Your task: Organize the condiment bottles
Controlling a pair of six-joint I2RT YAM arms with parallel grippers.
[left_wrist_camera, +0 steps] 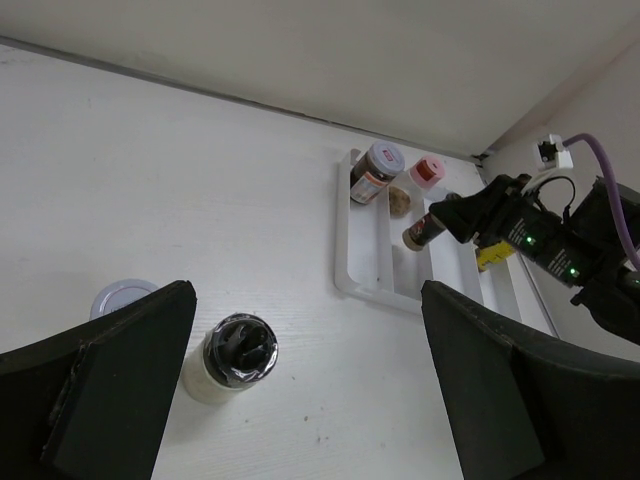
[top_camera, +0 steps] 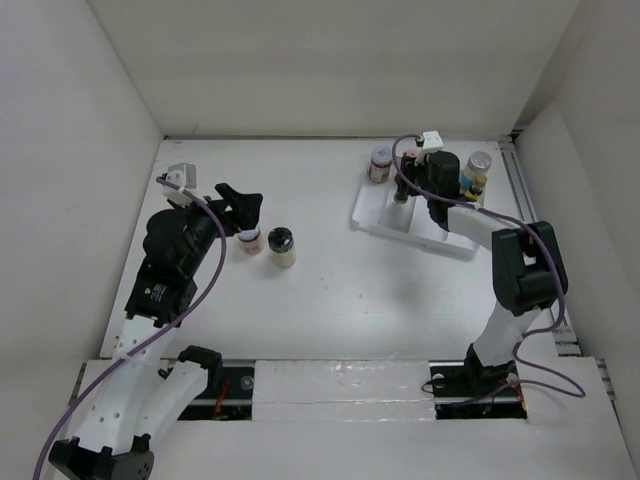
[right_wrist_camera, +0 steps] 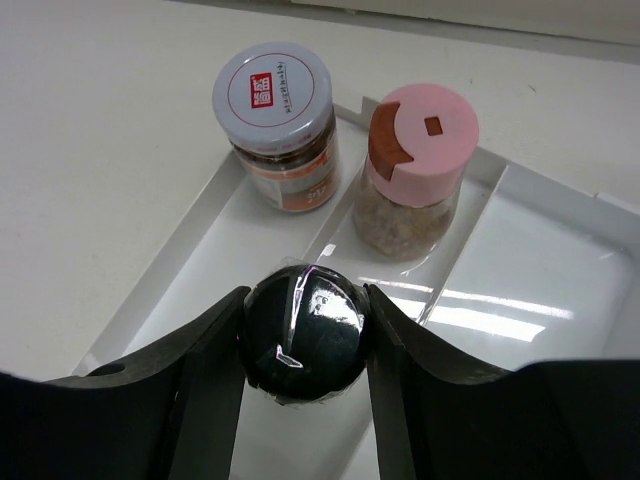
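A white tabletop [top_camera: 330, 300] boxed in by plain white walls [top_camera: 330, 70] fills the scene. At the near left, the left gripper [left_wrist_camera: 307, 300] hangs with its fingers spread wide, holding nothing. A pale jar with a black cap [left_wrist_camera: 238, 352] stands on the table just ahead of it, a grey-lidded jar [left_wrist_camera: 122, 295] close beside. Farther right, a white divided tray [top_camera: 372, 215] lies near the back wall. There the right gripper [right_wrist_camera: 303, 345] is clamped on a glossy black-capped bottle [right_wrist_camera: 303, 330] over the tray's second compartment from the left. Beyond it, a silver-lidded brown jar [right_wrist_camera: 275, 110] and a pink-capped jar [right_wrist_camera: 415, 150] stand side by side at the tray's far end
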